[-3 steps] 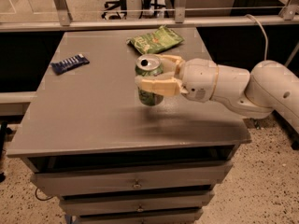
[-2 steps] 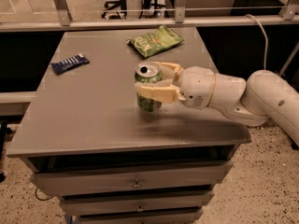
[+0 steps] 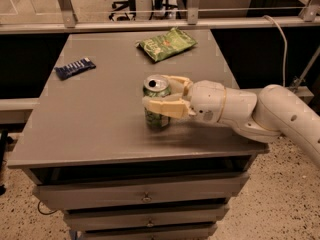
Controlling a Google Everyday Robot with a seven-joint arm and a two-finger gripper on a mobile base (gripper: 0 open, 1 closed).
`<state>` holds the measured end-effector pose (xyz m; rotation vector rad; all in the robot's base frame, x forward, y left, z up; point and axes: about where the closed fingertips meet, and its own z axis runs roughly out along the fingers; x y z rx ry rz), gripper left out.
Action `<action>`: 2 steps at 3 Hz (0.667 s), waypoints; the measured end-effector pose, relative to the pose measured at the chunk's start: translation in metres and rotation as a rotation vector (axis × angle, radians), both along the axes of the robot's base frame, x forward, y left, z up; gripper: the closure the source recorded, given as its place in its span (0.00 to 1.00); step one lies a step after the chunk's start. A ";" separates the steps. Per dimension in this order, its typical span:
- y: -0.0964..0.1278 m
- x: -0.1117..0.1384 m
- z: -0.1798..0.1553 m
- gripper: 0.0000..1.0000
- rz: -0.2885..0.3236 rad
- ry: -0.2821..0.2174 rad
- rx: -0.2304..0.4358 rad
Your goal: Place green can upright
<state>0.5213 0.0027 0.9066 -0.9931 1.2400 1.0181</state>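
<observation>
The green can [image 3: 156, 104] stands upright near the middle of the grey table [image 3: 100, 114], silver top with pull-tab opening facing up. My gripper [image 3: 159, 93] reaches in from the right, with one cream finger [image 3: 162, 106] across the can's front and the other behind its top. The fingers are opening around the can. The can's base looks to be resting on the table surface.
A flat green snack bag [image 3: 167, 44] lies at the back of the table. A dark blue packet [image 3: 75, 67] lies at the left. The white arm [image 3: 260, 111] crosses the table's right edge. Drawers are below the tabletop; a railing runs behind.
The gripper has lowered the can slightly and shifted it a little toward the front of the table, keeping it upright, and is now opening to release it.
</observation>
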 end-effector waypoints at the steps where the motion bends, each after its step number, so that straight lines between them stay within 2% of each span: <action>1: 0.000 -0.001 -0.006 0.15 0.003 0.012 -0.003; 2: -0.001 0.000 -0.009 0.00 0.006 0.021 -0.011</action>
